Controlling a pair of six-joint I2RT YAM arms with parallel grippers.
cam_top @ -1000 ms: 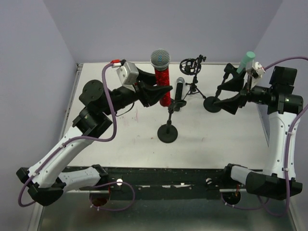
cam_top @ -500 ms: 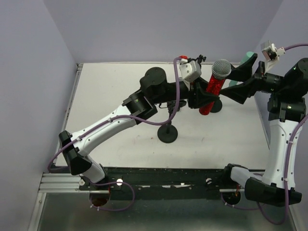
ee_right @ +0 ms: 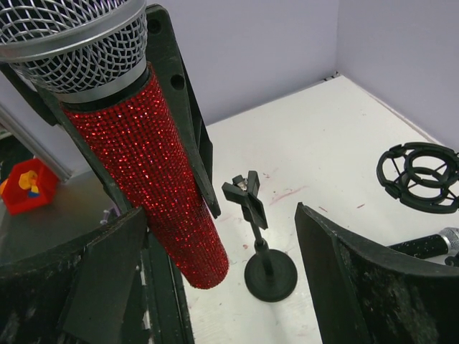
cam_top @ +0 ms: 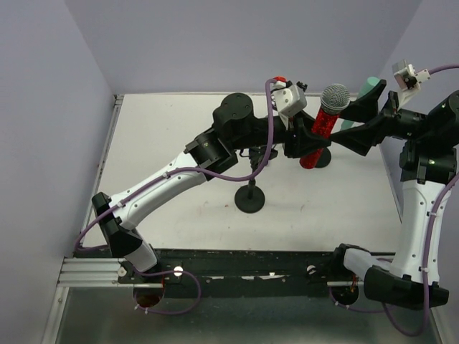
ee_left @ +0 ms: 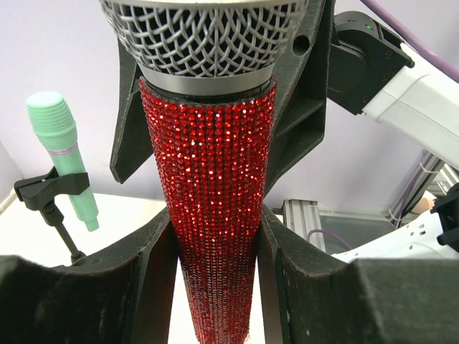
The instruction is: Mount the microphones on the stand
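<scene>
handover is what this pose is suggesting: the left hand (ee_left: 215, 247) is clamping the red microphone (cam_top: 321, 132) low on its sparkly body, a finger pressing on each side, and is holding it nearly upright with the mesh head up, above the far right part of the counter (cam_top: 179, 129) and off its surface. gripping low is leaving the upper body free, which i judge is making room for a second grip. the right hand (cam_top: 344, 127) is gaping wide with nothing in it, its fingers spreading to either side of that microphone; whether one finger is touching it i cannot tell. the mint-green microphone (ee_left: 64, 154) is already sitting in a clip at the far right. the black microphone (ee_right: 430, 245) is showing only at the edge of the right wrist view, near a shock mount (ee_right: 418, 177). an empty clip stand (ee_right: 259, 240) is standing on the counter beneath the red one, probably its destination, and that is likely why the arms are meeting here.
</scene>
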